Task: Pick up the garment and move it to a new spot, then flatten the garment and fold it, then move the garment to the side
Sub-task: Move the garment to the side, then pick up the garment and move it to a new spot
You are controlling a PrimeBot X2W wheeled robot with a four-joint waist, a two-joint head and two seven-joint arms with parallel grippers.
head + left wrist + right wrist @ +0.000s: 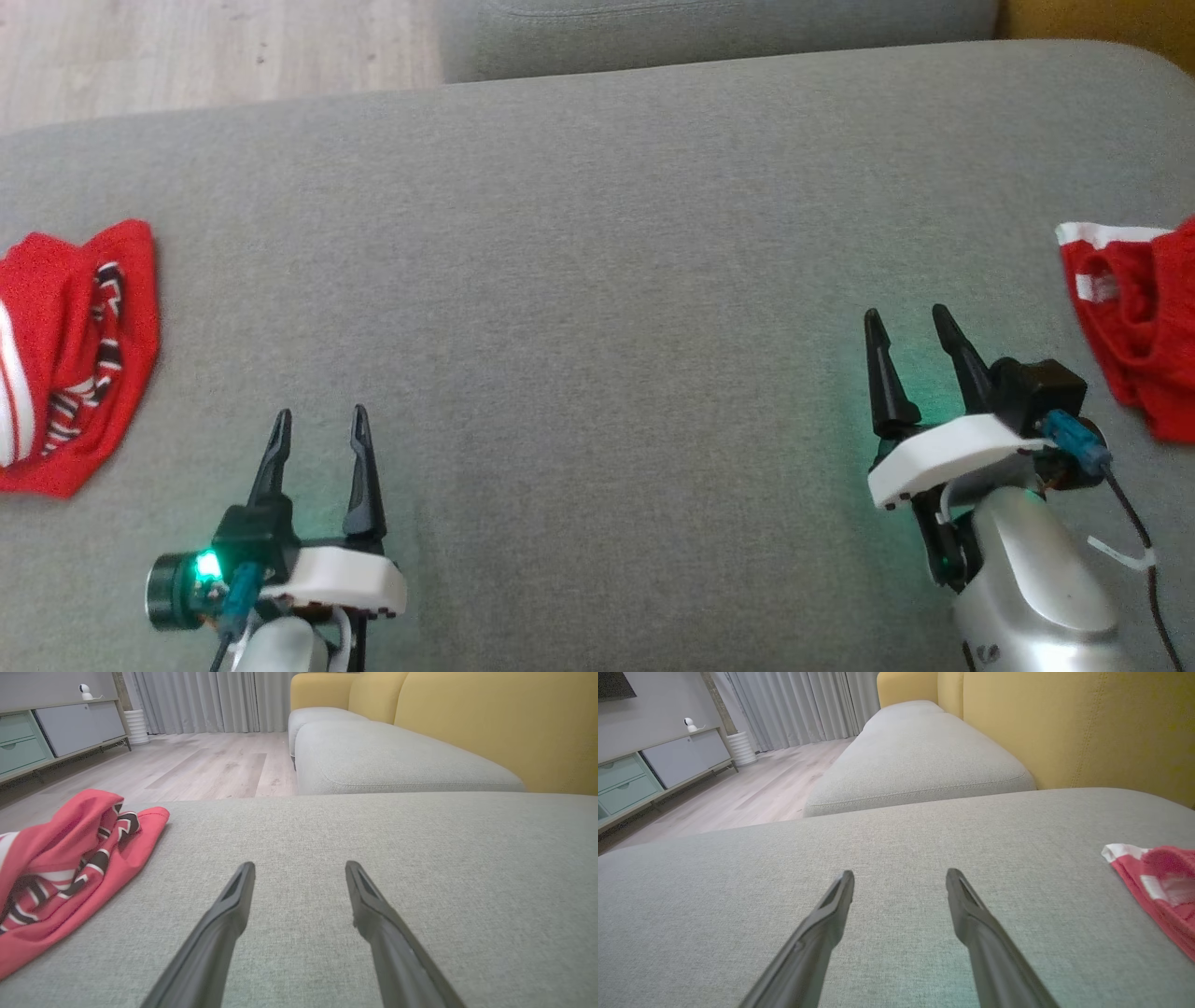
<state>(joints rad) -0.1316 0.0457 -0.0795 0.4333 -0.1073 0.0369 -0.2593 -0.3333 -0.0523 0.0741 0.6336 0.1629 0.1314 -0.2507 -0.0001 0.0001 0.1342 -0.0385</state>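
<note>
Red striped-trim garment (79,345) lies crumpled at the sofa cushion's (597,233) left edge, and a red white-trimmed garment (1134,327) lies at its right. Left gripper (321,413) and right gripper (907,314) hover empty over the cushion, fingers apart. For pickup, probably pinch deep into a raised fold. No writing is legible.

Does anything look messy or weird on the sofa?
A bit messy, yes. On the grey sofa, a striped red garment at the left edge and a second red garment at the right edge lie rumpled, neither flat nor neatly folded. Nothing looks torn or spilled.
</note>
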